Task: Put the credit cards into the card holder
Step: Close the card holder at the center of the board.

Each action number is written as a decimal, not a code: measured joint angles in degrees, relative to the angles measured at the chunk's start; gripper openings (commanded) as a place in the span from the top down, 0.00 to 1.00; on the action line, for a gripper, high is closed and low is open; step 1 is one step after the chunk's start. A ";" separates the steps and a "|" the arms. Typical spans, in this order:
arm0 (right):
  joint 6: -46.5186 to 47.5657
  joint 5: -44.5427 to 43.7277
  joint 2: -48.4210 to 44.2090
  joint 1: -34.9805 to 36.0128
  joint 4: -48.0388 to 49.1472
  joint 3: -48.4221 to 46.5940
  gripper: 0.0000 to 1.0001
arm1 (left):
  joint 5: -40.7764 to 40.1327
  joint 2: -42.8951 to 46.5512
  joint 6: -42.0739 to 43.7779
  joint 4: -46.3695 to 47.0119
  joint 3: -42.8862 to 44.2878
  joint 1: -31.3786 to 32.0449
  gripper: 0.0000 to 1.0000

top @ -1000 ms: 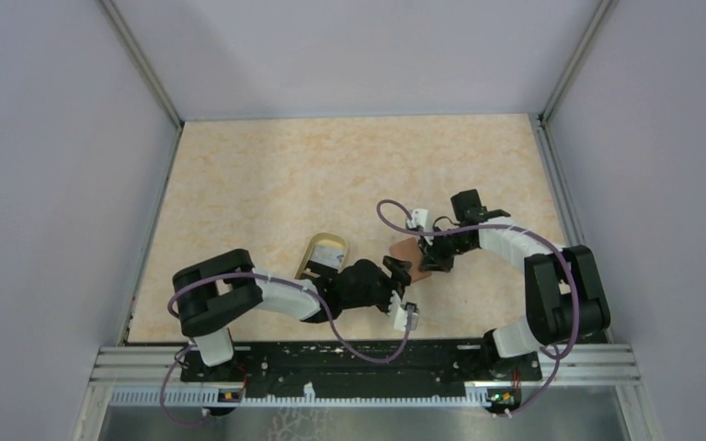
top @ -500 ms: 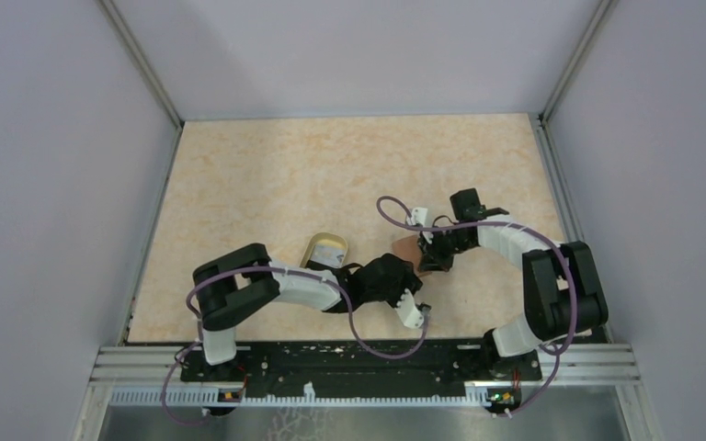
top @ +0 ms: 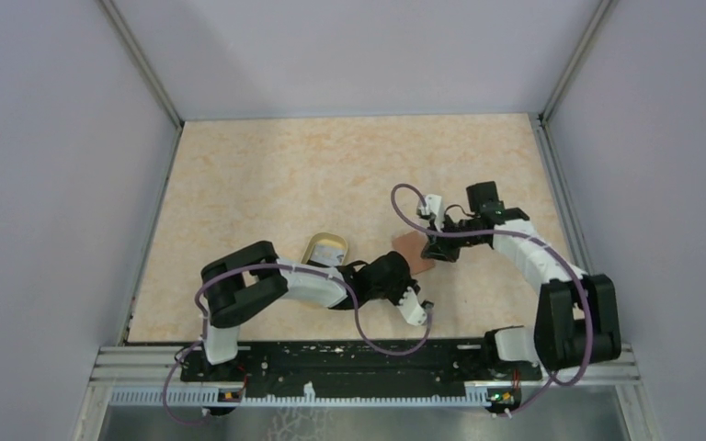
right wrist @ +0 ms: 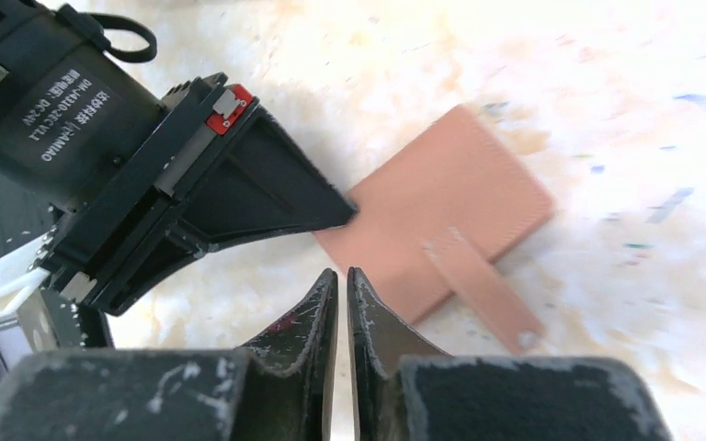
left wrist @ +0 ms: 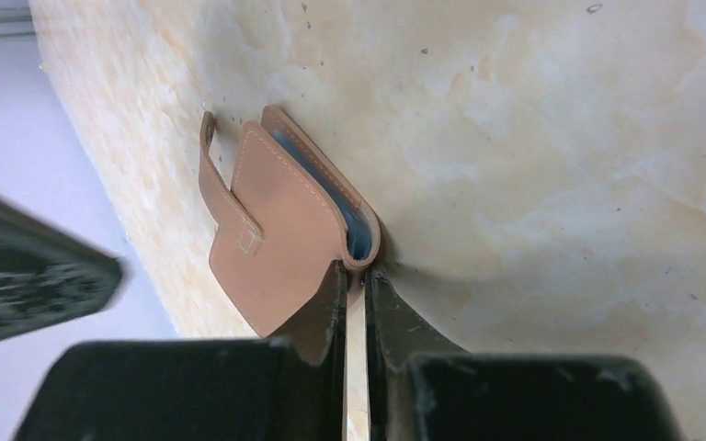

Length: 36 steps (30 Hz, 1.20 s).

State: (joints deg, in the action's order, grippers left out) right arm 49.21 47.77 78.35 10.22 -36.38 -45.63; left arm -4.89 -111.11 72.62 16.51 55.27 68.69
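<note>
From above, the brown card holder (top: 411, 246) lay on the desk (top: 267, 184), right of centre and toward the near edge, between the left pincer (top: 415, 269) and the right pincer (top: 438, 250). The left wrist view showed the left pincer (left wrist: 354, 271) pressed almost together, its tips touching the card holder's (left wrist: 285, 220) folded edge. The right wrist view showed the right pincer (right wrist: 342, 276) pressed together, with the card holder (right wrist: 441, 211) lying flat just beyond its tips.

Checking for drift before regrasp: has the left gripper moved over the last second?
Yes. In the top view the left gripper's body has shifted right, away from the oval dish, while its tips have stayed by the card holder's near edge.
</note>
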 measured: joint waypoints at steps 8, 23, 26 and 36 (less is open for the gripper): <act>-2.69 -0.13 -12.02 -4.09 4.72 1.40 0.82 | 5.11 4.37 -3.67 -2.64 -2.27 -0.33 0.98; 23.65 7.63 -23.87 -5.51 -4.11 6.43 0.10 | 26.05 19.96 -18.62 -11.10 -3.23 -5.33 0.99; 31.30 10.47 -28.33 -5.51 -7.89 8.72 0.09 | 29.90 20.39 -20.83 -12.07 -3.28 -7.82 0.99; 51.45 16.02 -24.04 -5.51 -22.10 8.41 0.03 | 39.87 21.66 -29.57 -10.36 -4.48 -14.34 0.98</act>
State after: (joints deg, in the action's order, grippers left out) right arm 100.66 63.79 54.30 4.71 -58.48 -37.21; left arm 34.98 -89.45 43.05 6.15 50.78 54.35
